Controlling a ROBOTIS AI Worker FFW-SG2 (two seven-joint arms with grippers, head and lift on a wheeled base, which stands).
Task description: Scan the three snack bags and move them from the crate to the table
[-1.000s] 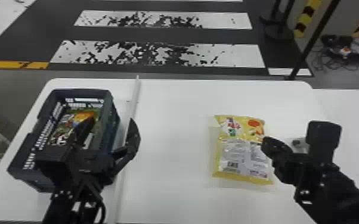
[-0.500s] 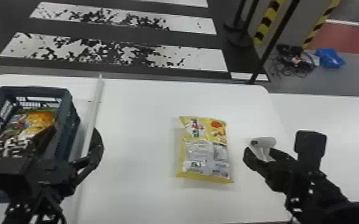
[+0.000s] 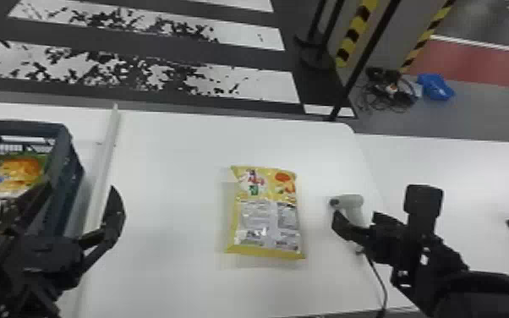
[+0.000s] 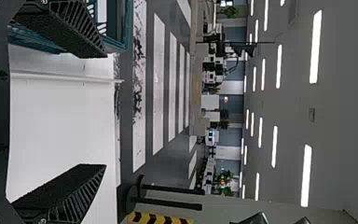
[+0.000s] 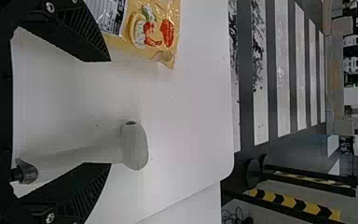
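Scanner (image 5: 134, 144) on desk (image 3: 169, 169), lying inside the spread fingers of the right pincer (image 5: 109, 112), no grip on it. Handle long axis runs roughly along the reach, butt end toward the palm, head out past the fingertips; closing would cross the handle, good angle. Handle sits off centre, nearer the finger away from the yellow bag (image 3: 266, 228), so probably shift a touch that way before squeezing; whether that finger touches it, can't tell. Yellow bag is flat on desk, label panel up, long side running away from the robot, just to the left of scanner. Right arm clearly nearer to both. Left pincer (image 4: 106, 110) spread and empty beside the crate (image 3: 65, 169), which holds more snack packs (image 3: 19, 169). Likely step: pick up scanner, aim at yellow bag. Risk: the finger on the bag side catching its edge.
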